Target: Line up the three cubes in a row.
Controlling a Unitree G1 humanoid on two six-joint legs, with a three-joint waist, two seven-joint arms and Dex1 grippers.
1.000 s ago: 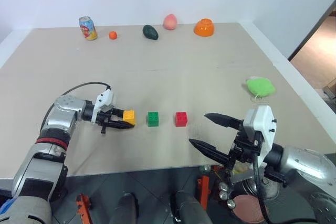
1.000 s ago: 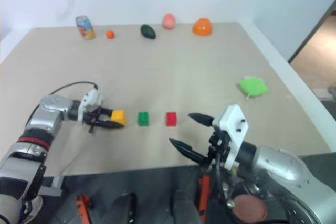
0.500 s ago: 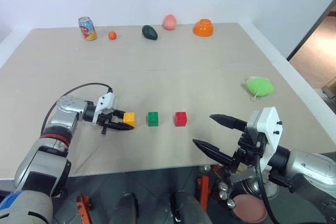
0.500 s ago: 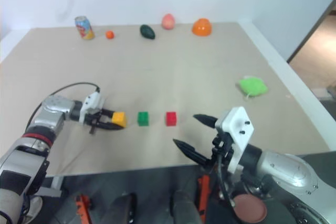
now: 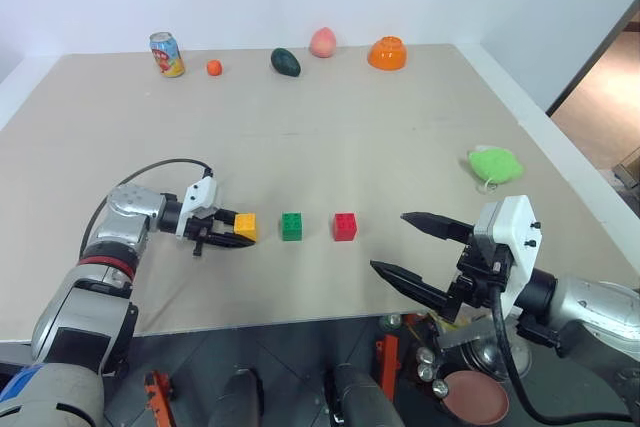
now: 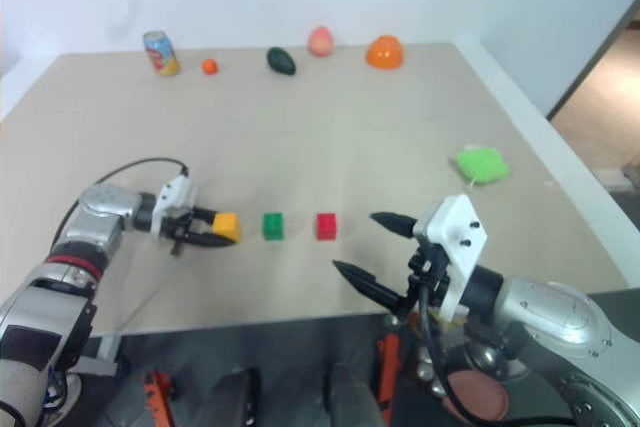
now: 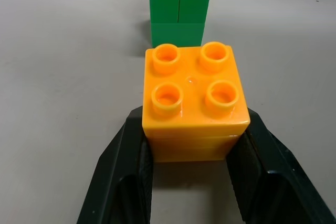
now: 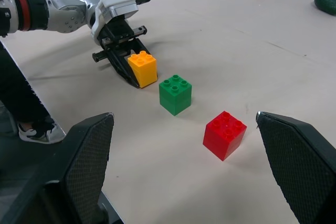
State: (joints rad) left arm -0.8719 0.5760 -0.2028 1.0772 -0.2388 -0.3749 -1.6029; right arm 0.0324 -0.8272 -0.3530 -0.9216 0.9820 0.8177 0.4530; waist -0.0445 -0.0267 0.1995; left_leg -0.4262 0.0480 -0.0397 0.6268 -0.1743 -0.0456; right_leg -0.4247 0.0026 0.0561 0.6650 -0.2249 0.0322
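The left gripper (image 5: 237, 232) is closed on the yellow-orange cube (image 5: 246, 225), left of the green cube (image 5: 291, 226) and red cube (image 5: 345, 226) on the table (image 5: 350, 137). In the left wrist view its fingers (image 7: 128, 169) press two opposite flat sides; the cube seems light, stiff and smooth. In the right wrist view the right gripper (image 8: 184, 182) is wide open, empty.

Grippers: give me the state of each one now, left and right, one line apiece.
Left gripper: closed on the yellow-orange cube, which sits on the table.
Right gripper: open wide, holding nothing.
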